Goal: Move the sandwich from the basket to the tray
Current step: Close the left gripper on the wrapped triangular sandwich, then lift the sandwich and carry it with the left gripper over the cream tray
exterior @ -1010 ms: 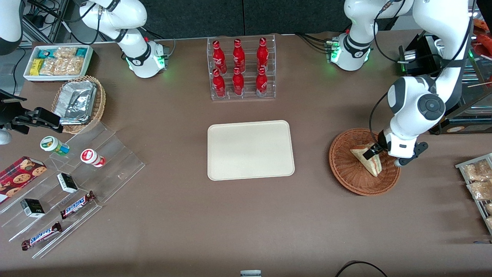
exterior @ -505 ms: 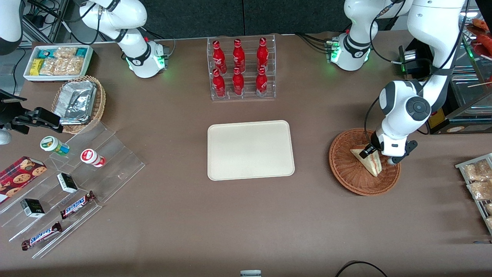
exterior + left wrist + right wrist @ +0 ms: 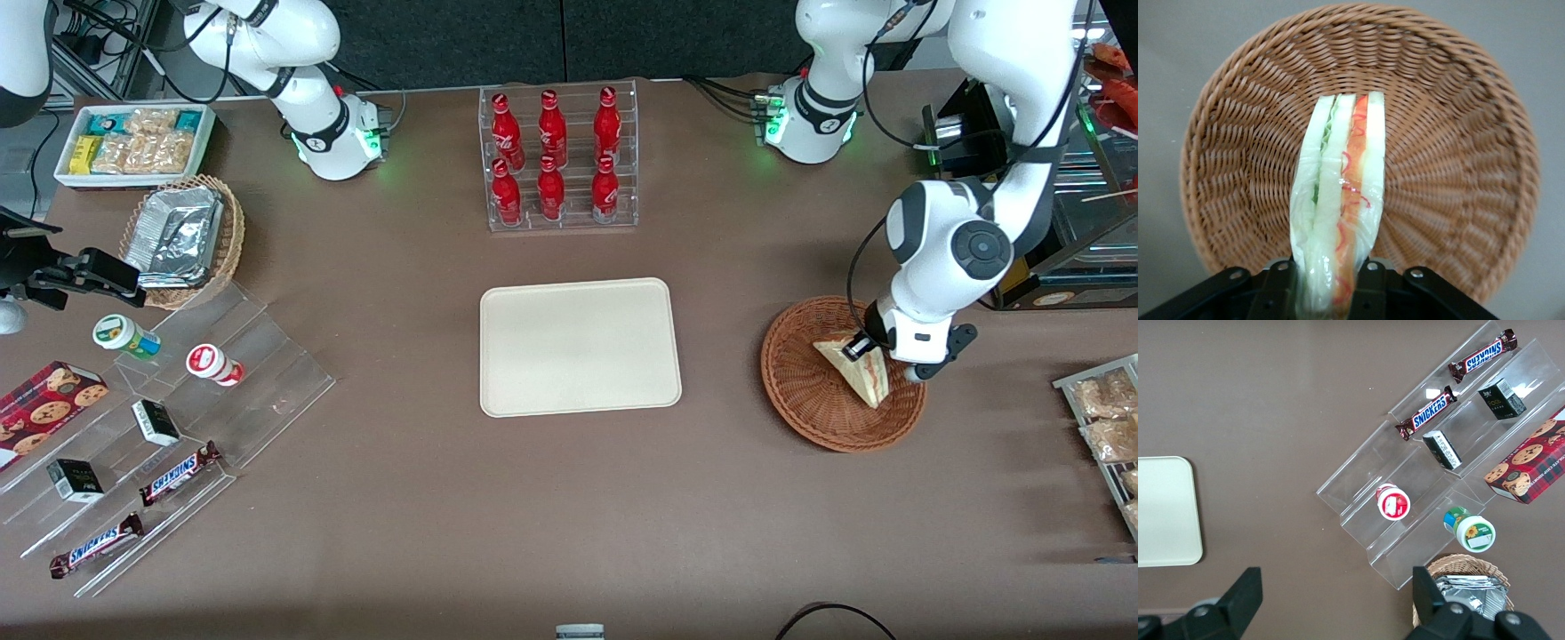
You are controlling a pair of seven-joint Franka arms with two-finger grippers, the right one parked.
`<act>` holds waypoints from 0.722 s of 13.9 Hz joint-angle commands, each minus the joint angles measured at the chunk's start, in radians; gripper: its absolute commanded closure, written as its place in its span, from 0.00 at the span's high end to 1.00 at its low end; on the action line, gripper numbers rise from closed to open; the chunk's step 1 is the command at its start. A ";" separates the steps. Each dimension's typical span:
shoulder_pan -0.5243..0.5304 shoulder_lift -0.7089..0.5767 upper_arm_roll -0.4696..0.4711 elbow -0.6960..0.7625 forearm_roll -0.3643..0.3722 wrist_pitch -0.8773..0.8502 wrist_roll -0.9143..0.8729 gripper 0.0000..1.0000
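The sandwich (image 3: pixel 864 377) is a pale tan wedge with red, orange and green layers, standing on edge over the reddish-brown woven basket (image 3: pixel 800 396) toward the working arm's end of the table. My gripper (image 3: pixel 862 349) is above the basket and shut on the sandwich's thick end. In the left wrist view the black fingers (image 3: pixel 1371 287) press both bread faces of the sandwich (image 3: pixel 1338 193), with the basket (image 3: pixel 1458 133) under it. The cream tray (image 3: pixel 578 347) lies flat at the table's middle with nothing on it, and one end of the tray (image 3: pixel 1165 513) shows in the right wrist view.
A clear rack of red bottles (image 3: pixel 556 160) stands farther from the camera than the tray. A wire rack of snack bags (image 3: pixel 1102 418) sits at the working arm's table edge. Toward the parked arm's end are a clear stepped display (image 3: pixel 160 418), a foil-filled tan basket (image 3: pixel 182 236) and a white box (image 3: pixel 133 142).
The wrist swung toward the tray, then back a little. The sandwich has tilted in the fingers and now shows more of its red and orange filling edge.
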 commanded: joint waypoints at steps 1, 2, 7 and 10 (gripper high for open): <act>-0.060 -0.019 -0.028 0.126 0.005 -0.186 0.015 0.00; -0.092 -0.019 -0.040 0.151 0.003 -0.213 0.009 0.00; -0.306 0.064 -0.052 0.252 -0.016 -0.209 -0.019 0.00; -0.434 0.168 -0.052 0.354 -0.017 -0.209 -0.099 0.00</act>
